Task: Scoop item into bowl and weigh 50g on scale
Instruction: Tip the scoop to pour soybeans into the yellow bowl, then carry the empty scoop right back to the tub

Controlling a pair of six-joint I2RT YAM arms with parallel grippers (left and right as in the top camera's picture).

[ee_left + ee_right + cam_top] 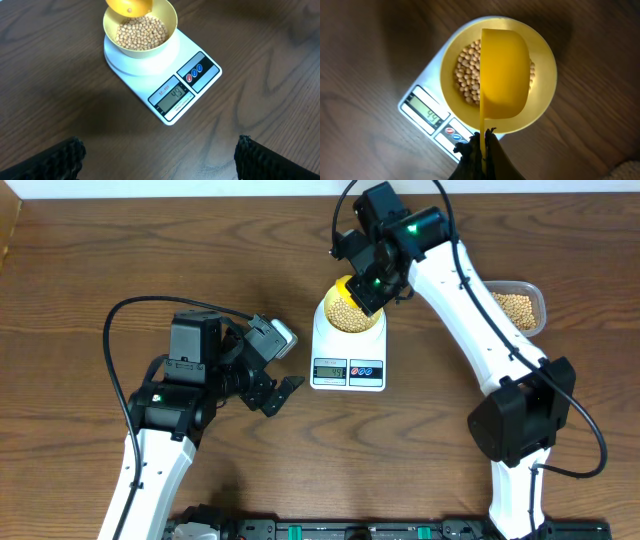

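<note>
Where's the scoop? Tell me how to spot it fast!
Find the white scale in the middle of the brown table; a pale yellow bowl of beans sits on it. The scoop hangs right over that bowl, pinched by the right claw. Unlike the bowl, it is brighter yellow and has a thin handle.

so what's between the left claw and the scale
Nothing but bare wooden table lies between the open left claw and the scale. The left wrist view shows it best, and the overhead view agrees.
</note>
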